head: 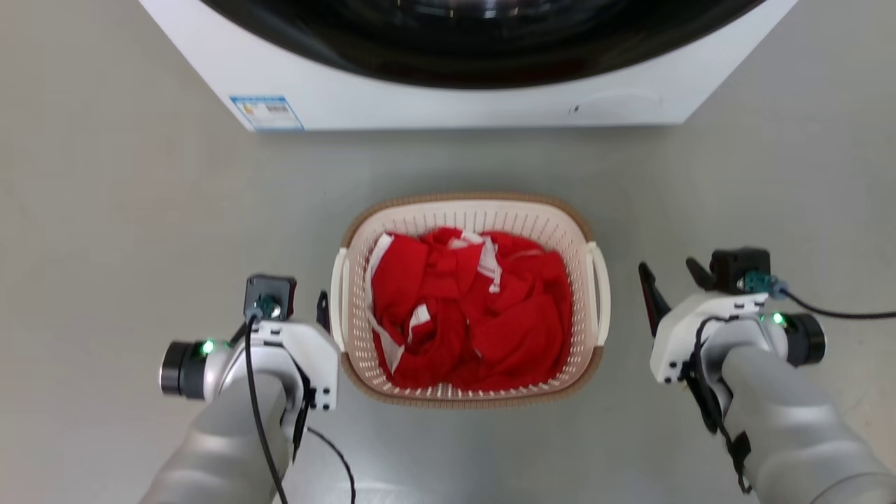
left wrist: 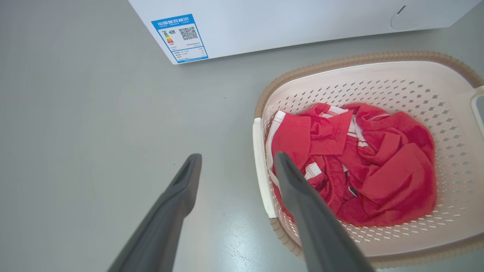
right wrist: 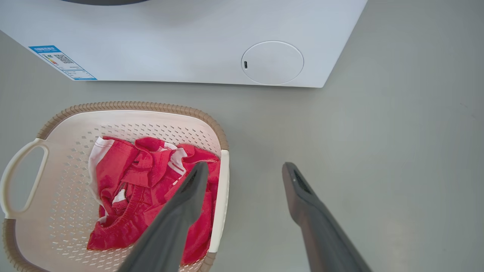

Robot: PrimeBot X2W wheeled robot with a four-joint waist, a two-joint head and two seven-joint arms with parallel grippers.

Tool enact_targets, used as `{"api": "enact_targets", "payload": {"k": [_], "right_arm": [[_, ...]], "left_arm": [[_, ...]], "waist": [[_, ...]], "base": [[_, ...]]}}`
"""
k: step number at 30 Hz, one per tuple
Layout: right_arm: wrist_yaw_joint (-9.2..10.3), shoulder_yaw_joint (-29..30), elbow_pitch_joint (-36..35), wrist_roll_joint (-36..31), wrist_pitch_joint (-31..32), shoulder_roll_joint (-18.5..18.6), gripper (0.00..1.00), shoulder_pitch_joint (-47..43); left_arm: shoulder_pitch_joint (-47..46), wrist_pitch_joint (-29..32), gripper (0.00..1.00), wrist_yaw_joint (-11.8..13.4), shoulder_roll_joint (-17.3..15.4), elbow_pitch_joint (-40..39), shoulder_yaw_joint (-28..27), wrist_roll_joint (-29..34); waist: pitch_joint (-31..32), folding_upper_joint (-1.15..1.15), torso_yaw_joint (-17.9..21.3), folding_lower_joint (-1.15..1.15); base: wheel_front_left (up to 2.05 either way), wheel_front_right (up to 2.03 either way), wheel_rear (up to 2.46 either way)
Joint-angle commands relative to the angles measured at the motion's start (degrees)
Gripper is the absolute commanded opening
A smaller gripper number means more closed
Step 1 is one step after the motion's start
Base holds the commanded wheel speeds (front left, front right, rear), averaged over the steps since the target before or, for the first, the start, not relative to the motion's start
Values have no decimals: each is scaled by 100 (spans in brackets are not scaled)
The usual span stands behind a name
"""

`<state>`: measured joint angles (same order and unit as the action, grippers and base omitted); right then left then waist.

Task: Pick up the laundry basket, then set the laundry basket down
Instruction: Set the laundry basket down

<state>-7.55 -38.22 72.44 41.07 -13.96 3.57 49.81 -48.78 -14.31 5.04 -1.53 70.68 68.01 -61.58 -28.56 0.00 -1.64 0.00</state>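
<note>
**Item 1, laundry basket** (head: 476,204). It stands on the grey floor (head: 105,210), centred between my two arms and just short of the washing machine (head: 455,105). A crumpled red garment (head: 476,315) lies inside. I judge its long axis to run left to right, with a white handle at each end: left handle (head: 339,301) and right handle (head: 600,294).

**Item 2, left gripper** (left wrist: 237,156). The jaws are spread wide and hold nothing. The basket lies to its right, and the inner finger (left wrist: 302,196) is just beside the left handle. This is the nearer arm.

**Item 3, right gripper** (right wrist: 245,166). It is also spread wide and empty. The basket lies to its left, with a strip of bare floor between the claw and the right handle.

**Item 4, room to move.**
- There is open floor to the left, to the right and on the near side.
- The far side is the tight one, where only a band of floor separates the rim from the washer front.
- I judge that lifting straight up needs both claws to move inward onto the handles, the right travelling further than the left.
</note>
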Motion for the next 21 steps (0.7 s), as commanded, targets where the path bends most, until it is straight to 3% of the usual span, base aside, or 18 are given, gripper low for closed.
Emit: {"api": "enact_targets", "payload": {"k": [1,11,21], "right_arm": [[6,-101,-66,60,-84,-69,100,-305],[6,-173,-155,135,-101,-69,100,-800],[6,438,-588,-332,-103,-69,100,-1178]], "left_arm": [[162,-67,100,13,-165,-49,-129,56],[939,-68,100,137,-396,-512,-894,495],[1675,-68,100,373,-717,-1367,-2002,1263]], "waist": [[334,0,23,0],[1343,0,49,0],[1952,0,86,0]], "base": [[0,0,0],[0,0,0],[0,0,0]]}}
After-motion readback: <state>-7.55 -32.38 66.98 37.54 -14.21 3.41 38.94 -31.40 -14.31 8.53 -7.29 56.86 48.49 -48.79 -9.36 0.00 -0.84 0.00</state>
